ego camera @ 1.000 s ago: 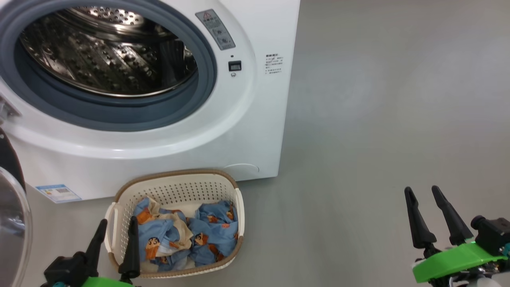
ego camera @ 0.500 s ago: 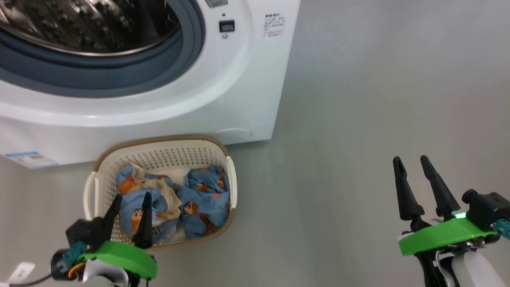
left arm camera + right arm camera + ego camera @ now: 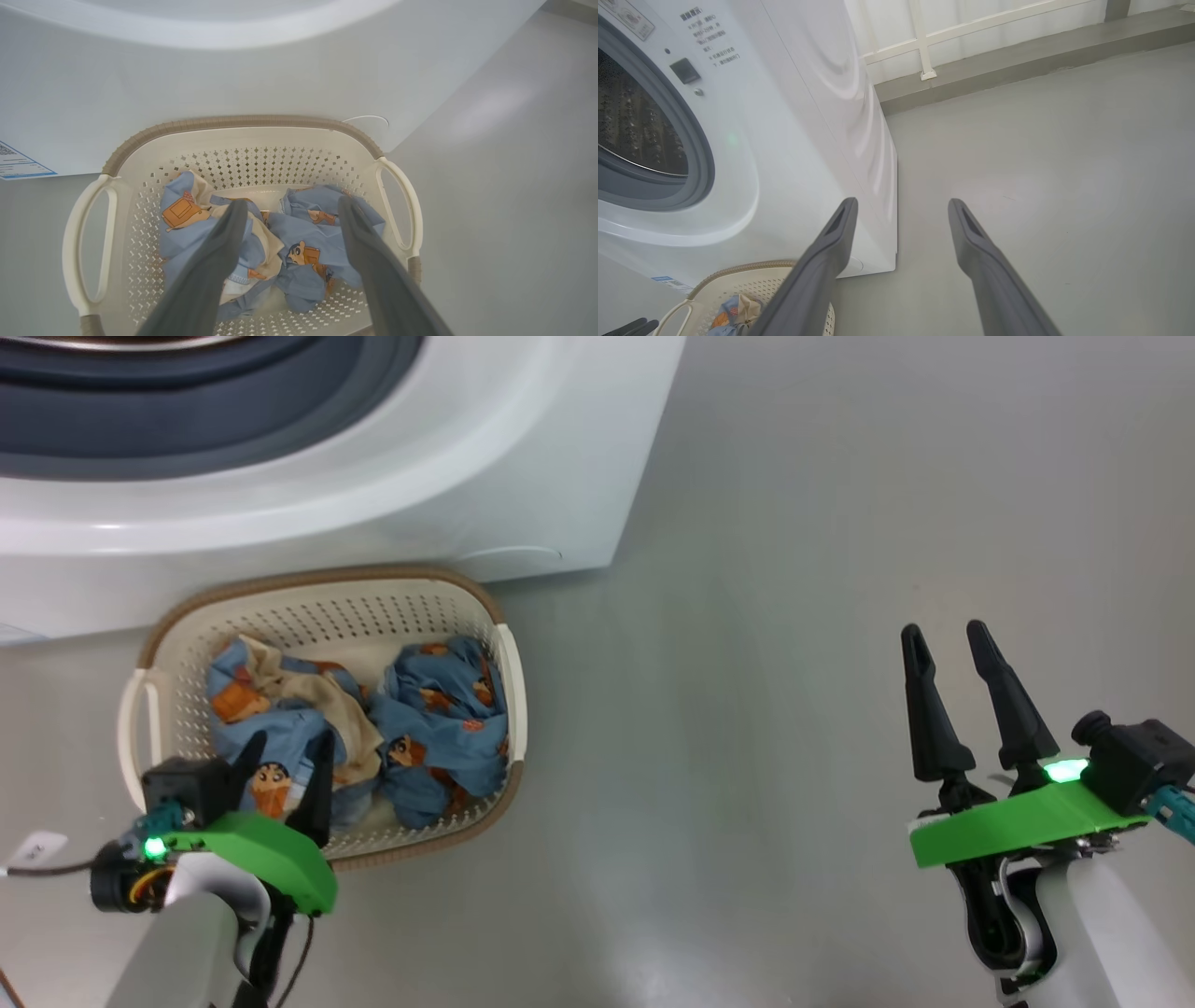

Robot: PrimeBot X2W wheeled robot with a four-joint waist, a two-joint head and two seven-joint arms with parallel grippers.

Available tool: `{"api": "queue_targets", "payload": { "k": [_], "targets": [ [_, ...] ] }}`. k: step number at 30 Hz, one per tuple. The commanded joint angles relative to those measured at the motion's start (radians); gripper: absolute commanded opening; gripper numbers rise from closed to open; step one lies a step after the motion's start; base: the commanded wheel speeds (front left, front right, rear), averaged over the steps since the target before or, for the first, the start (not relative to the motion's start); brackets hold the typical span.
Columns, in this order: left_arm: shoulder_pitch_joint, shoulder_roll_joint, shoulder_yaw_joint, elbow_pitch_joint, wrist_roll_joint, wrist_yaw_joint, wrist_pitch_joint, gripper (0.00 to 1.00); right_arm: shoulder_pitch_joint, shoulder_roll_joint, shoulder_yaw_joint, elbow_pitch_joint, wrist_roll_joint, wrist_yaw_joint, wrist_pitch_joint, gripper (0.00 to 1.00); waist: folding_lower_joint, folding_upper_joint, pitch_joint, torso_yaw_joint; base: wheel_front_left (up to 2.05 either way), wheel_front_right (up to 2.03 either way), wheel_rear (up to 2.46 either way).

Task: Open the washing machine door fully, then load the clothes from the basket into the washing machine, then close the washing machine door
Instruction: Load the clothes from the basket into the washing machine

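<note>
**Change of state**

1. The head camera has tilted down. The drum opening that was in the head view a second ago has slid off the top edge, and only the grey gasket point(image 3: 187, 420), a sliver of the metal drum rim and the white lower front of the washing machine point(image 3: 327, 523) are left, at 11 o'clock. This is a camera shift. The machine and the basket point(image 3: 308, 616) have not moved on the floor point(image 3: 747, 616).
2. Measured against the basket, the left gripper point(image 3: 289, 745) has advanced from the near left corner to a position above the clothes point(image 3: 439, 709). Its jaws are spread wide and empty, with both fingers framing the heap in the left wrist view.
3. The right gripper point(image 3: 943, 631) is at 4 o'clock over bare floor, well apart from the basket. It is also spread wide and holds nothing.

**Meaning for the task**

In the right wrist view the drum mouth is uncovered, so the door step appears complete. The loading step appears to be starting. All the clothes lie in the basket, which stands on the floor at 8 o'clock, just beside the machine's front.

**Inventory**

- Washing machine: one.
- Basket: one, with two handles point(image 3: 516, 691).
- Clothes: two bundles. The 9 o'clock bundle shows a cream patch, and the garment count cannot be determined.
- Grippers: two, each with two fingers.
- Blue label point(image 3: 18, 163): one.
</note>
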Motion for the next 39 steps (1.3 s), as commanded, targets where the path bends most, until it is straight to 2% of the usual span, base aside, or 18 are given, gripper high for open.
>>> {"api": "queue_targets", "payload": {
  "k": [1, 14, 26, 39],
  "targets": [
    [-0.027, 0.04, 0.019, 0.022, 0.01, 0.003, -0.007, 1.0, -0.014, 0.001, 0.027, -0.025, -0.018, 0.006, -0.009, 1.0, 0.0, -0.0001, 0.053, -0.029, 0.0, 0.0, 0.0],
    [-0.228, 0.114, -0.018, 0.294, 0.004, 0.007, 0.009, 1.0, -0.045, 0.026, 0.015, -0.055, -0.019, 0.006, -0.009, 1.0, 0.0, -0.0001, 0.171, -0.08, 0.0, 0.0, 0.0],
    [-0.314, 0.176, -0.054, 0.338, 0.03, 0.069, 0.125, 1.0, -0.082, 0.04, 0.022, -0.084, -0.024, 0.006, -0.009, 1.0, 0.0, -0.0001, 0.26, -0.104, 0.0, 0.0, 0.0],
    [-0.338, 0.2, -0.081, 0.343, 0.035, 0.094, 0.202, 1.0, -0.099, 0.049, 0.043, -0.105, -0.028, 0.006, -0.009, 1.0, 0.0, -0.0001, 0.301, -0.113, 0.0, 0.0, 0.0]
  ]
}}
